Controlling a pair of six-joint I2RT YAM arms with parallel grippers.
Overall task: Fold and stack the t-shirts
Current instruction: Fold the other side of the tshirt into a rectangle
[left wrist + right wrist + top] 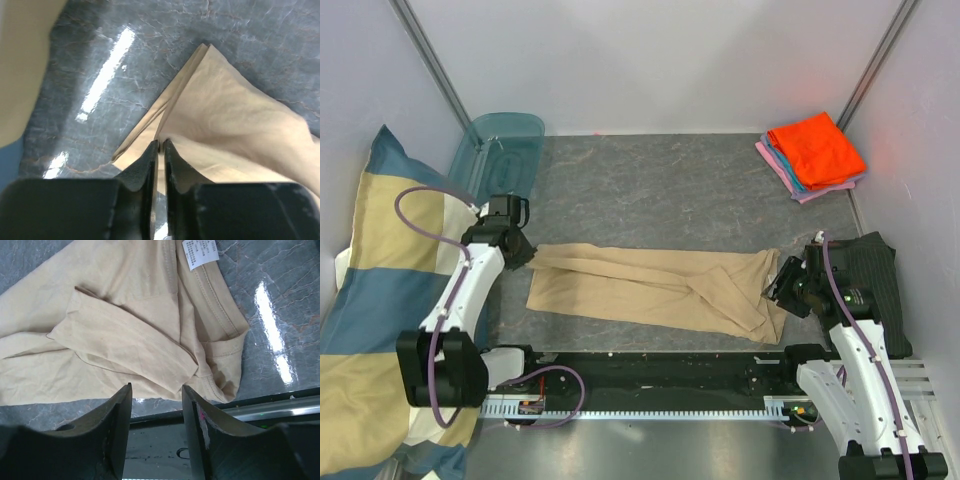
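The tan t-shirt (660, 285) lies folded lengthwise in a long strip across the grey table. My left gripper (520, 252) is shut on its left end; in the left wrist view the jaws (161, 145) pinch the cloth edge (225, 115). My right gripper (782, 285) is open just above the shirt's right end, where the collar and a sleeve lie; in the right wrist view the fingertips (156, 390) hover over the near hem, the sleeve (125, 347) and the neck label (200, 252) beyond them. A folded stack with an orange shirt (816, 148) on blue and pink ones sits at the back right.
A big blue-and-cream checked pillow (370, 300) fills the left side. A clear teal bin (500, 150) lies at the back left. A dark grey striped cloth (875, 280) lies at the right under my right arm. A black rail (650, 365) runs along the near edge.
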